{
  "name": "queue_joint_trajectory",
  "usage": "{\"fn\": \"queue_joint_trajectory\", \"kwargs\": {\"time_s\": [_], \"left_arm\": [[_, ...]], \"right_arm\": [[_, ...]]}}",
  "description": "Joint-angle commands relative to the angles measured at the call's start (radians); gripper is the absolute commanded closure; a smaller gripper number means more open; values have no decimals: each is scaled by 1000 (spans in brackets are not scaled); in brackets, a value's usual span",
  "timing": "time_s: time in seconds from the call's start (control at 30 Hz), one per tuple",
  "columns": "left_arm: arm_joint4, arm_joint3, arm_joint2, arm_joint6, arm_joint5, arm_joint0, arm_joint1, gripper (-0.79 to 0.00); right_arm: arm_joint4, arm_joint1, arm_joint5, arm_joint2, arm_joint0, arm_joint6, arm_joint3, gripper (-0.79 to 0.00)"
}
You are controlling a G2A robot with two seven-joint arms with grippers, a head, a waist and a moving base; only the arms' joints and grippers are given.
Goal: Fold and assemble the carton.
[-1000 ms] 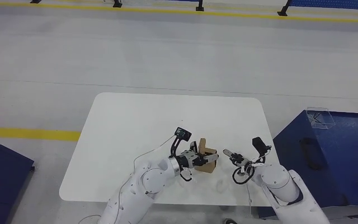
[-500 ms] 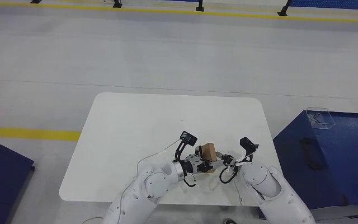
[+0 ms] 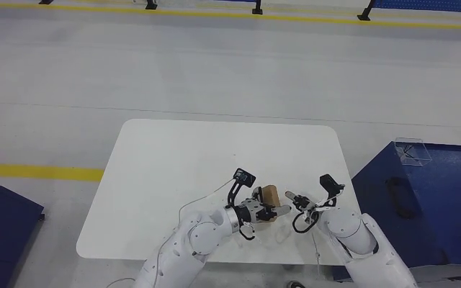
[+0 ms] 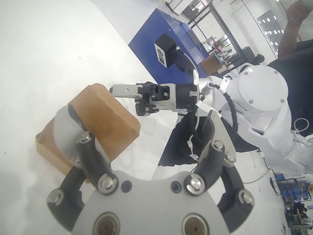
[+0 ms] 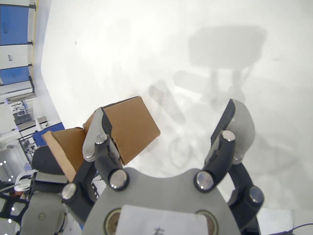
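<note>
Carton: small brown cardboard box on the white table, near the robot-side edge, between the two grippers. The top panel looks folded over along a rounded crease, and a loose flap juts out on the side toward the left arm.

Handling, as judged: it is light and will likely skid on the smooth tabletop if you push from one side only. The panels are stiff but the creases are weak, so a hard pinch could dent a wall. Take it across two opposite flat walls, or brace one side while the other arm presses a flap down along its crease.

Left gripper: jaws wide apart, holding nothing. One finger lies across the carton's top; contact is likely, but you cannot confirm it.

Right gripper: jaws also spread, nothing between them. One fingertip sits just beside the carton's upper corner.

Surface: flat, matte white, a few dark specks.

Room: blue cabinet just off the table's right side, well apart from the carton. Pale floor with a yellow line
</note>
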Motion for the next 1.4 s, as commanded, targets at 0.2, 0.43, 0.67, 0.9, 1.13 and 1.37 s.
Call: {"fn": "queue_joint_trajectory", "kwargs": {"time_s": [0.2, 0.43, 0.67, 0.9, 1.13, 1.37], "left_arm": [[10, -13, 19, -20, 20, -4, -4, -785], [0, 18, 30, -21, 33, -21, -11, -785], [-9, 29, 24, -16, 28, -21, -12, -785], [-8, 25, 15, -14, 18, -9, -9, -785], [-10, 28, 13, -19, 18, -9, -9, -785], [-21, 47, 17, -23, 15, -19, -13, -785]], "right_arm": [[43, 19, -133, 137, -111, 58, -91, -785], [-22, 17, -212, 126, -177, -41, -139, -785], [-72, 6, -182, 53, -145, -91, -115, -785], [-93, -6, -164, -5, -104, -105, -82, -785], [-101, -13, -157, -32, -86, -105, -74, -785], [-111, -20, -149, -54, -72, -107, -58, -785]]}}
